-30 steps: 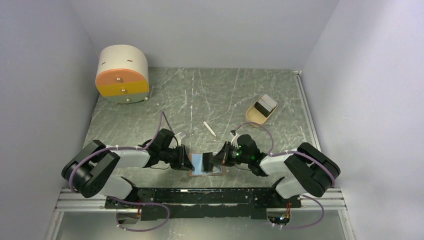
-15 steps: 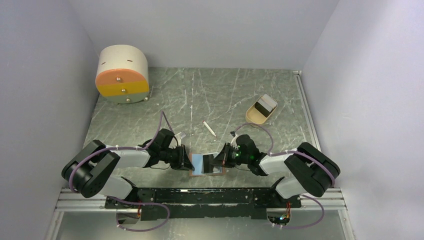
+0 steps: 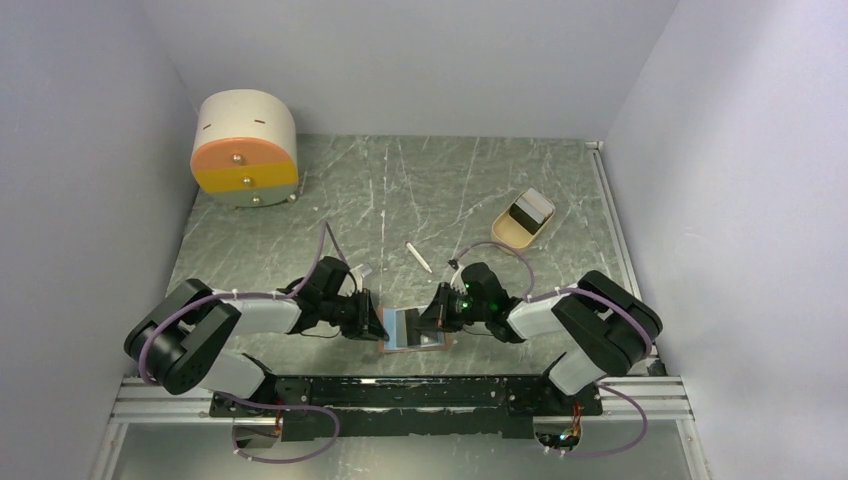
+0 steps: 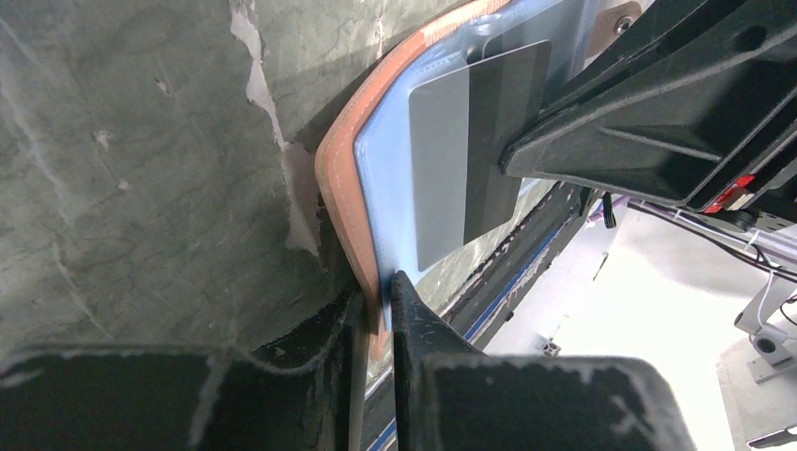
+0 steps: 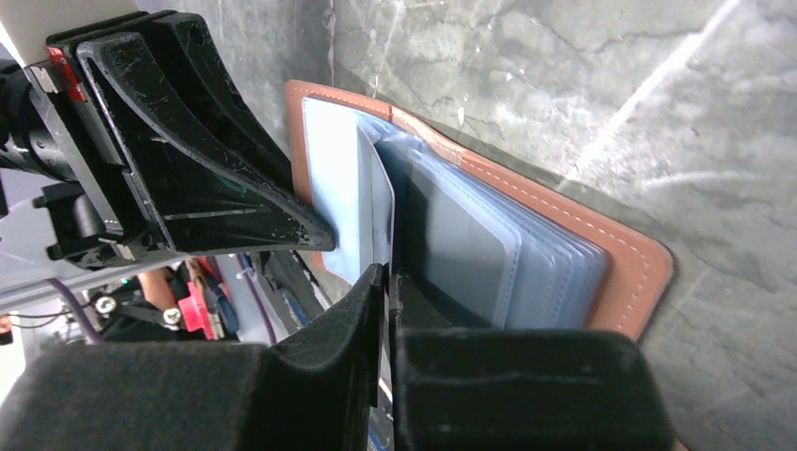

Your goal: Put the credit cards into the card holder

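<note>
Left gripper: closed on the left edge of the card holder. The two fingertips pinch the brown cover together with the pale blue leaf lying on it.
Right gripper: jaws drawn all but together, with only a narrow slit between them. A thin pale leaf of the holder runs edge-on into that slit. In the left wrist view its fingers cover the right end of the credit card. Whether it pinches card or leaf cannot be told.
Credit card: grey on one half, dark on the other. It stands tilted up off the blue inner page, partly inside a clear pocket.
Card holder: brown stitched cover, open, with a stack of clear blue-tinted sleeves. It lies at the middle of the near edge of the tabletop, between the left gripper and the right gripper.
Second credit card: black with a white band, sitting in the tan tray.
Tan tray: toward the tabletop's right edge, well apart from the holder.
White stick: thin and pen-like, lying on the middle of the tabletop beyond the holder.
Round cabinet: cream drum with an orange and yellow front and small knobs, in the far-left corner.
Tabletop: green marbled sheet with white scratches.
</note>
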Tool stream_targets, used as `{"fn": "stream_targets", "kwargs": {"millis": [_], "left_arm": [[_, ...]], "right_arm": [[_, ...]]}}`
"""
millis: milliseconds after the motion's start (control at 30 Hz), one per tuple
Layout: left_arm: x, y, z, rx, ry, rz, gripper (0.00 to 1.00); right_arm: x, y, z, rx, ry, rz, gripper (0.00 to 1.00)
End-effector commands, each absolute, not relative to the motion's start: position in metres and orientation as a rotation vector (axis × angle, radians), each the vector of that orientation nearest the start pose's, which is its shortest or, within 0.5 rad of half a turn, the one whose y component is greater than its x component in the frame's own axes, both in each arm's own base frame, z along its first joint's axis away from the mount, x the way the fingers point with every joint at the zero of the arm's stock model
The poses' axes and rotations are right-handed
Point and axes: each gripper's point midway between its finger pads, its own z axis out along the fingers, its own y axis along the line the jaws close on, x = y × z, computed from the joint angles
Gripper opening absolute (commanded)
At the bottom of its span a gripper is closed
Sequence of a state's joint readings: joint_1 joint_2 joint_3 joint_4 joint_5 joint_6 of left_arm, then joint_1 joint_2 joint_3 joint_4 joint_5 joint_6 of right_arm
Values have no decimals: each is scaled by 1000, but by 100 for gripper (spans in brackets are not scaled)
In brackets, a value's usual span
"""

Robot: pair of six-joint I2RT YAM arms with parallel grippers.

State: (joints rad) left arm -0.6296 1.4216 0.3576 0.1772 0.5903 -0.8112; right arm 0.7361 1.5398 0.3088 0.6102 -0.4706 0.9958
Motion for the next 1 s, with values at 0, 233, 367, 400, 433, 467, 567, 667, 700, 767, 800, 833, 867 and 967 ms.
{"fn": "stream_targets", "kwargs": {"millis": [0,233,367,400,433,467,567,667,700,767,800,833,867,967], "left_arm": [[147,-258,23,78,2701,-1285,18],[147,-259,23,76,2703,-1289,18],[146,-258,21,76,2707,-1292,18],[146,-258,22,74,2705,-1292,18],[146,-258,21,73,2706,-1293,18],[146,-258,21,72,2706,-1296,18],[144,-259,21,70,2706,-1309,18],[144,-260,22,66,2700,-1323,18],[144,-260,23,67,2697,-1327,18],[144,-261,24,70,2695,-1334,18],[144,-261,24,70,2693,-1337,18],[144,-261,24,72,2692,-1339,18],[144,-262,25,73,2689,-1343,18],[143,-262,26,74,2684,-1354,19]], "right_arm": [[158,284,8,-28,2586,1214,14],[161,272,3,-10,2603,1099,26],[165,267,7,-1,2582,1063,26],[165,266,7,1,2580,1056,25],[166,266,9,3,2575,1050,25],[166,265,10,1,2573,1045,25],[167,266,13,2,2561,1052,25],[167,269,14,-9,2558,1063,25],[167,271,15,-12,2558,1067,26],[166,275,14,-18,2561,1075,26],[166,277,13,-21,2562,1079,25],[165,279,13,-23,2565,1083,26],[165,282,13,-28,2565,1088,26],[162,291,13,-36,2564,1115,26]]}}
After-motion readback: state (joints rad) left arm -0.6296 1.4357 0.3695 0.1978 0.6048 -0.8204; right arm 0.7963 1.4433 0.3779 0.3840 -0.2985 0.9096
